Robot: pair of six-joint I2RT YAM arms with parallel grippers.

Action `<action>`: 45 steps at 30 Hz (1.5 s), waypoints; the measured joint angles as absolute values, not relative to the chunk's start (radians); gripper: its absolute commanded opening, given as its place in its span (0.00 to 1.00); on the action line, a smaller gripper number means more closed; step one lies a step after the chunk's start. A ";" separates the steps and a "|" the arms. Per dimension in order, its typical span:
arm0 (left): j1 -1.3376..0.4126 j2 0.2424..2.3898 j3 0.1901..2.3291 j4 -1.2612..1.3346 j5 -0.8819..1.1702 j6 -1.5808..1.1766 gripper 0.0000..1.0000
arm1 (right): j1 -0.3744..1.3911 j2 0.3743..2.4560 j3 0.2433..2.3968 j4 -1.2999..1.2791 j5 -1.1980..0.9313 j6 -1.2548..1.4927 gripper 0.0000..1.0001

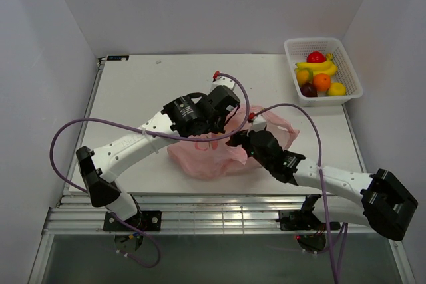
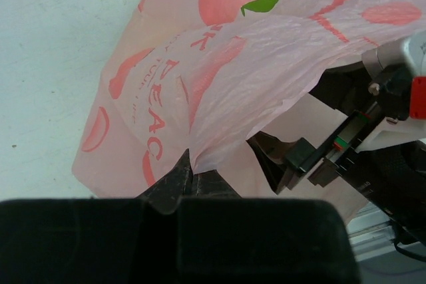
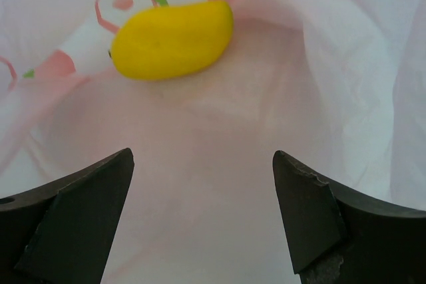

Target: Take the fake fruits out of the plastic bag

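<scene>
Pink plastic bag (image 1: 206, 157), crumpled between 2 arms.
The left gripper (image 2: 192, 176) is pinched tight on a fold of the bag's edge. The right gripper (image 3: 203, 164), jaws spread wide, sits inside the opening, with 1 yellow fake fruit (image 3: 172, 39) lying on the film just ahead. At far right, a white basket (image 1: 291, 64) holds other fake fruits (image 1: 322, 82) and a banana bunch (image 1: 321, 66).

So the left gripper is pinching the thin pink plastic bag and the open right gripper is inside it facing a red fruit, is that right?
Not quite: the fruit is yellow, not red. The right wrist view shows a glossy yellow oblong plastic fruit lying in the thin pink plastic bag ahead of the open right gripper. The left gripper does pinch the bag.
</scene>
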State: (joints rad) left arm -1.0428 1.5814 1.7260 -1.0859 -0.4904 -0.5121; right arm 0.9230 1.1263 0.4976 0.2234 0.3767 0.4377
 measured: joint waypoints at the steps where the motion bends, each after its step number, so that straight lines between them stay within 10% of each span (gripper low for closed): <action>1: -1.043 1.581 1.725 -1.081 -0.484 -0.512 0.00 | 0.923 1.144 0.516 0.233 0.385 0.438 0.90; 25: -1.043 1.539 1.676 -0.985 -0.401 -0.521 0.00 | 0.923 1.702 0.765 0.395 0.360 0.550 0.99; 34: -1.043 1.490 1.616 -0.949 -0.402 -0.540 0.00 | 0.923 1.728 0.783 0.401 0.336 0.552 0.25; 45: -1.043 1.462 1.505 -0.926 -0.450 -0.616 0.00 | 0.923 1.285 0.665 0.344 0.201 0.463 0.08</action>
